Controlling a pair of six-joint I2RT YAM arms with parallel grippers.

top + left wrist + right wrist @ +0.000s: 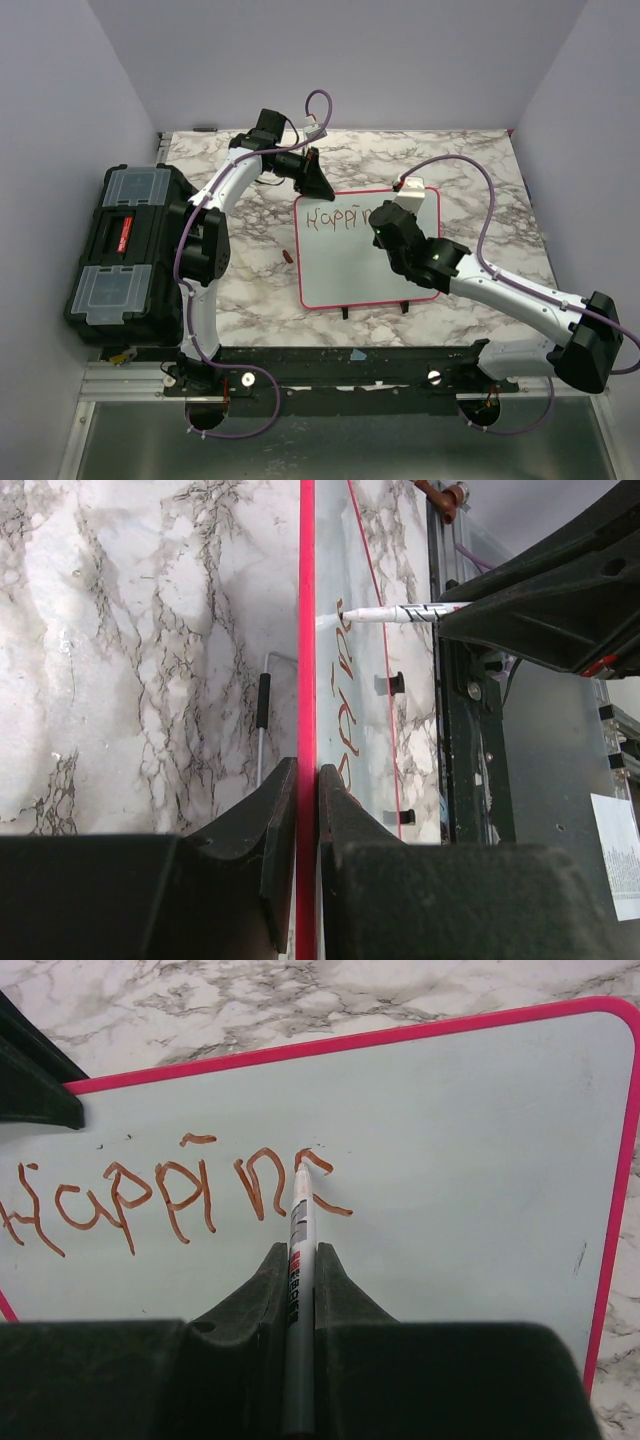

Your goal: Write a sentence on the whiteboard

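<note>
1. Whiteboard [345, 270] position: propped at a slant on the marble tabletop [480, 190], just right of the black toolbox [125, 245]. It has a pink frame all round, with two black feet at the near edge.
2. Left tool [307, 780]: the jaws stand almost closed and pinch the frame on the far edge, near the left corner. It serves as a clamp against sliding.
3. Right tool [298, 1255]: nearly closed on a white-barrelled marker [302, 1200]. The barrel is held between the fingers and the tip touches the board.
4. Sentence [150, 1195]: red-brown lettering along the upper part reads "Happin" plus one unfinished letter. The tip sits at the top of that letter. The lower part of the board is blank.
5. Progress, as judged: early. The first word is incomplete and the second line is not begun.
6. Step in hand: finishing the open letter. Judged needs:
   - light, even tip pressure, since hard pressure could slip the barrel in the jaws;
   - a lift clear of the surface between letters, to avoid stray joining strokes;
   - the same baseline and letter height as "Happin", with room left toward the right frame.
7. Left clamp should hold through each stroke, because a sliding board would skew the line.
8. Risk noted: the right wrist hangs above the fresh lettering, and a low pass could smear it.
</note>
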